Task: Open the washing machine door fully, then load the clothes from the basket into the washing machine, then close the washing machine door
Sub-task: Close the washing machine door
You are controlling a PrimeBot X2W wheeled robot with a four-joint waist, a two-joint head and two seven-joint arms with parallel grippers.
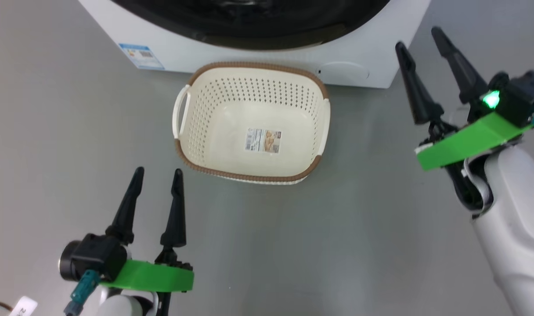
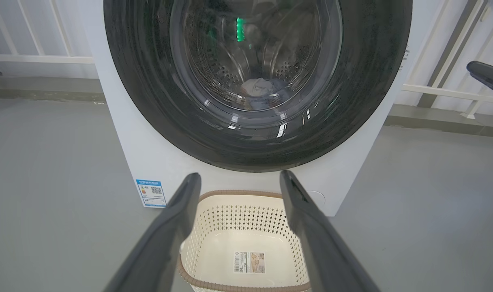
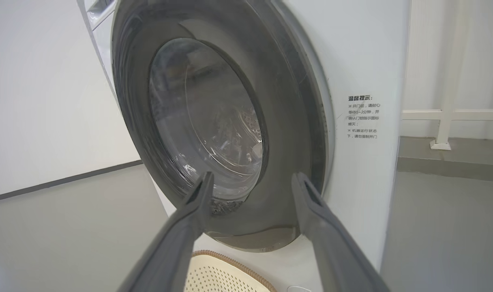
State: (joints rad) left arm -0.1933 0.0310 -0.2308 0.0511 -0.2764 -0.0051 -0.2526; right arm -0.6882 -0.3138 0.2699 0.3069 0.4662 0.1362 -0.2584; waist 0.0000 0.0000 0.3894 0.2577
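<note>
Grey, smooth floor (image 1: 73, 131) lies open on both sides of the washing machine (image 1: 372, 52), with a white railing (image 2: 39, 59) behind it. Its door (image 2: 149, 101) lies against the front and looks shut; whether it has latched I cannot tell. Through the glass, the clothes (image 2: 259, 86) show as a small pale heap low in the drum. Below the door, the basket (image 1: 214, 101) stands bare on the floor, just beside the machine's front.

Near the basket's front rim, the left gripper (image 1: 158, 171) hangs spread wide with nothing in it. Off the machine's right corner, the right gripper (image 1: 418, 37) is likewise spread and empty, its fingers aimed at the door's lower rim.

I judge the door heavy and stiff. Its glossy rim is likely slippery under hard fingers, and the bulging glass is the fragile part, so any push belongs on the rim. The basket is probably light, stiff plastic that would skid on this floor; its side handles offer the best hold. The tight spots are the basket under the door and the machine's right corner beside the right gripper.
</note>
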